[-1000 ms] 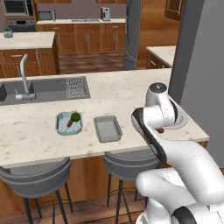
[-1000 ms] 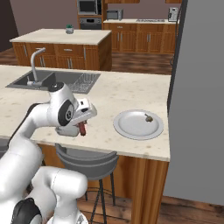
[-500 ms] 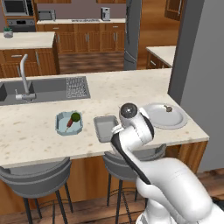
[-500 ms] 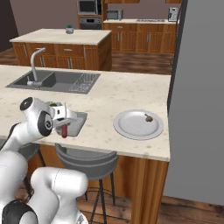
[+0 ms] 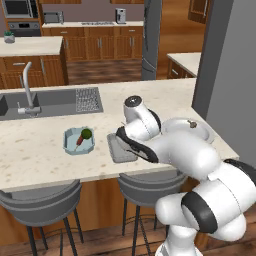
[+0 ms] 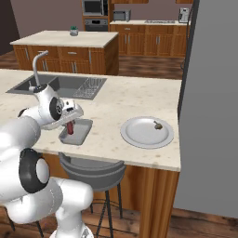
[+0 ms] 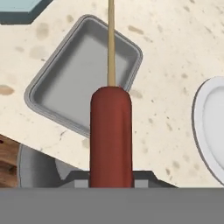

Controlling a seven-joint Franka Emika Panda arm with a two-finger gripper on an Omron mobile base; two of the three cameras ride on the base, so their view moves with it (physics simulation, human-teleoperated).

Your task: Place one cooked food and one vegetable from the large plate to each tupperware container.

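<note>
- Gripper [image 7: 111, 186] clamps a red sausage on a stick [image 7: 110, 135], above the grey tray [image 7: 78, 74].
- Blue tray [image 5: 78, 140] holds food.
- Plate [image 6: 147, 132] carries one small item.

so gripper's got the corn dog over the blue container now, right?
Not the blue one. The gripper holds the corn dog over the grey container; the hand view shows it. The blue container already has its two items.

Speckled counter [image 5: 45, 155], sink [image 5: 50, 102], wood cabinets [image 5: 100, 47], stools [image 5: 42, 202].
</note>
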